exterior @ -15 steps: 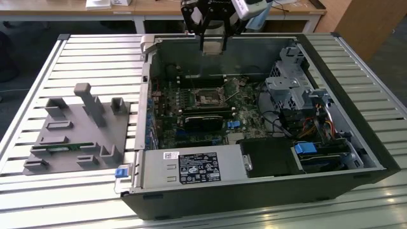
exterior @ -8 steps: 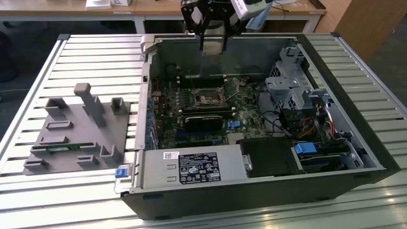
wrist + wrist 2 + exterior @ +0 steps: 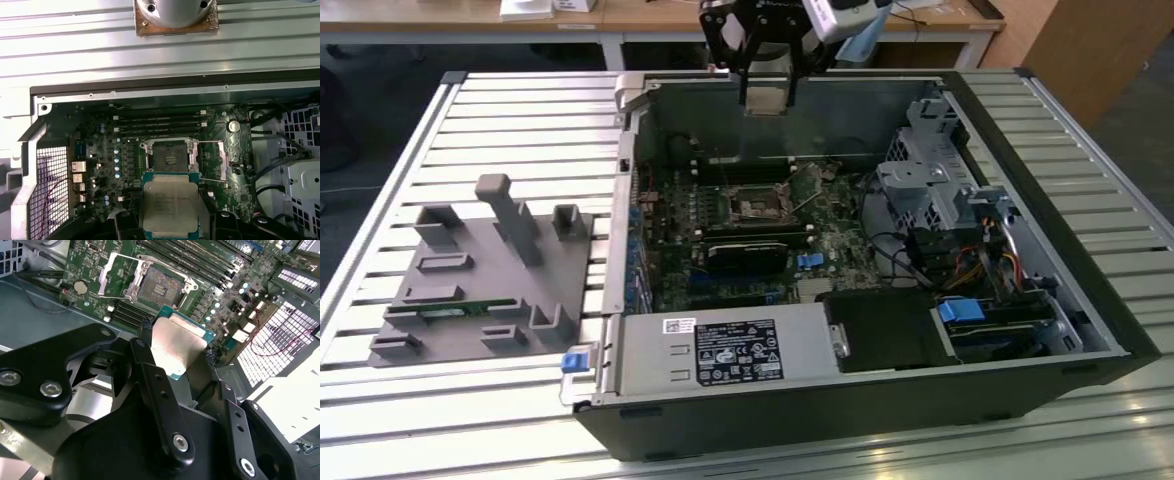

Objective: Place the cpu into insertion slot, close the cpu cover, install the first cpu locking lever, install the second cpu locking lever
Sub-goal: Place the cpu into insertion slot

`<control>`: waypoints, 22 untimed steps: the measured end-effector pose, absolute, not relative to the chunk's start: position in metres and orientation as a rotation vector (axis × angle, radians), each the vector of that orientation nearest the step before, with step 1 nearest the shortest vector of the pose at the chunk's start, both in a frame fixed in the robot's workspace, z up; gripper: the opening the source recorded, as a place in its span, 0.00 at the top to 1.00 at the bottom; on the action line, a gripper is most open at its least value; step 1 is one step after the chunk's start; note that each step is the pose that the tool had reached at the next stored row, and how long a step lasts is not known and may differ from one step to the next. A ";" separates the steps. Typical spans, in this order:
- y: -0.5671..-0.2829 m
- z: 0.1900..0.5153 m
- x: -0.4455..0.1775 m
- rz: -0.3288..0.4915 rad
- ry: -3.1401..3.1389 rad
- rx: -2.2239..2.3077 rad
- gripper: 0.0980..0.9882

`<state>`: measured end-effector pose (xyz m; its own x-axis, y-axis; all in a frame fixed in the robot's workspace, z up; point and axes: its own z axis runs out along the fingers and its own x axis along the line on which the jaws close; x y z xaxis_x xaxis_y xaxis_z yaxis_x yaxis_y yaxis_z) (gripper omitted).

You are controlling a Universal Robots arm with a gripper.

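The cpu [image 3: 177,345] [image 3: 170,205], a small square chip with a dull metal top and a green rim, is pinched between the fingers of my gripper [image 3: 177,342] [image 3: 171,217]. In the exterior view my gripper [image 3: 767,100] hangs over the far wall of the open computer case, well above the motherboard. The insertion slot [image 3: 758,205] [image 3: 160,287] [image 3: 167,157] lies bare below it. The cpu cover [image 3: 116,275] [image 3: 212,160], a thin metal frame, is swung open beside the slot.
A grey power supply [image 3: 720,350] sits at the case's near edge. A metal drive cage [image 3: 934,190] with cables fills the exterior view's right. Memory slots [image 3: 160,122] run beside the slot. A grey fixture [image 3: 480,280] with upright pegs stands on the slatted table.
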<state>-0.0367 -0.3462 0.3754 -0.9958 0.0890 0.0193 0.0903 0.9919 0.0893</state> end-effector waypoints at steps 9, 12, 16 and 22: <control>-0.346 0.375 -0.037 -0.141 -3.119 -0.185 0.52; -0.346 0.375 -0.037 -0.142 -3.118 -0.201 0.52; -0.346 0.375 -0.037 -0.142 -3.117 -0.228 0.52; -0.346 0.375 -0.037 -0.142 -3.115 -0.277 0.52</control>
